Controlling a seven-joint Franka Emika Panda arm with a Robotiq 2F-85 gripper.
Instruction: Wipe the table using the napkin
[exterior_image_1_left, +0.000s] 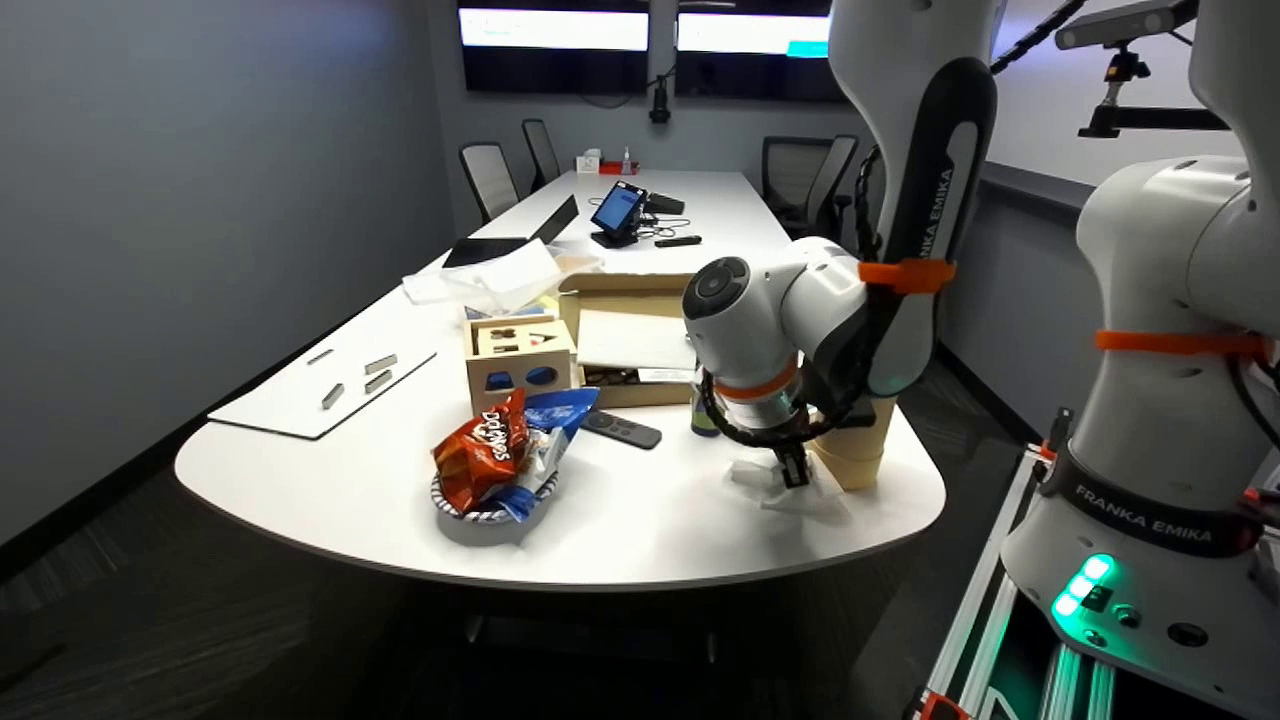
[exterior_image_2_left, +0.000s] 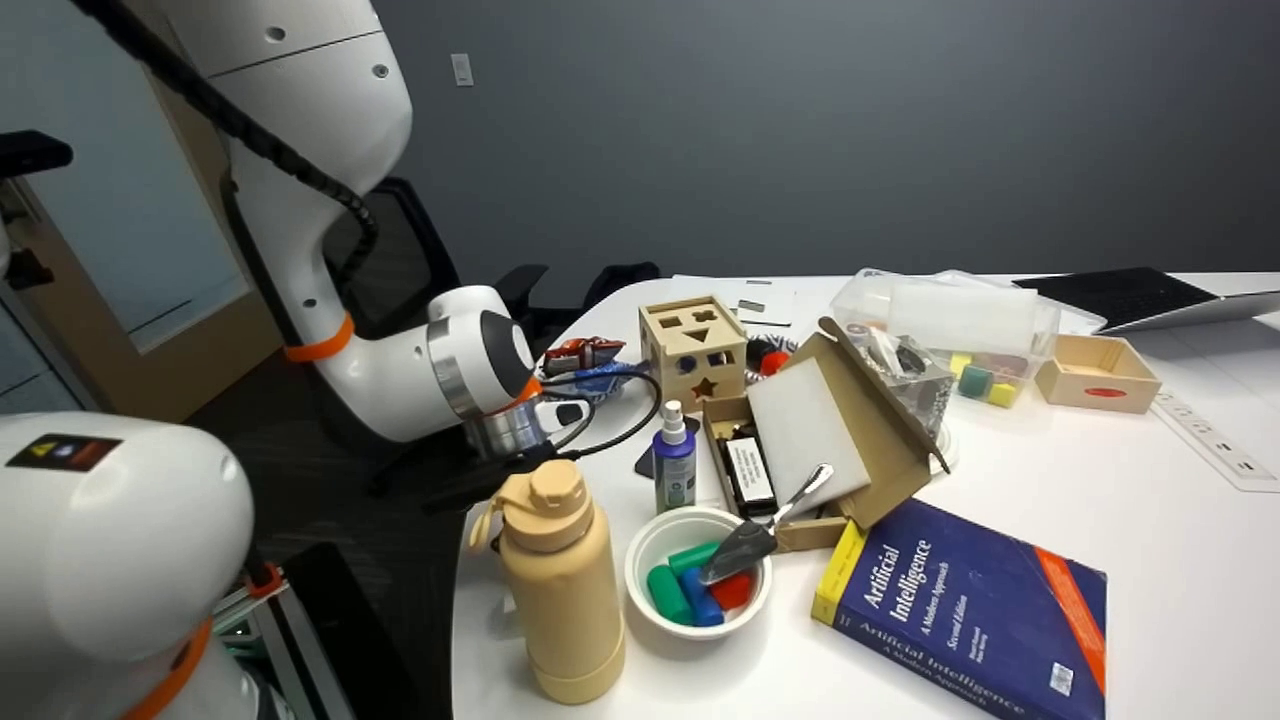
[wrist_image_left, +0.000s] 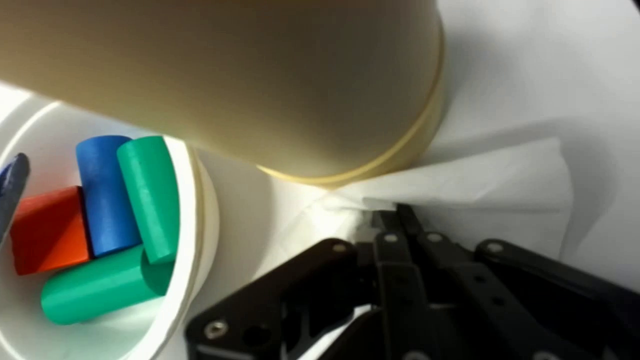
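The table (exterior_image_1_left: 620, 530) is long and white with a rounded end. The napkin (wrist_image_left: 505, 185) is thin, white and crumpled, lying on the table beside the bottle's base in the wrist view. It also shows in an exterior view (exterior_image_1_left: 752, 478), spread to both sides of the fingers. My gripper (wrist_image_left: 400, 212) points down at the table, its fingers closed together on the middle of the napkin. In an exterior view the gripper (exterior_image_1_left: 794, 472) is low at the table's near right end. In an exterior view the bottle hides the fingertips and the napkin.
A tan bottle (exterior_image_2_left: 565, 590) stands right against the napkin. A white bowl (exterior_image_2_left: 690, 630) with coloured blocks is beside it. A spray bottle (exterior_image_2_left: 674, 465), an open cardboard box (exterior_image_1_left: 640, 395), a remote (exterior_image_1_left: 622, 429), a snack basket (exterior_image_1_left: 490, 516) and a wooden shape box (exterior_image_1_left: 520, 370) stand around.
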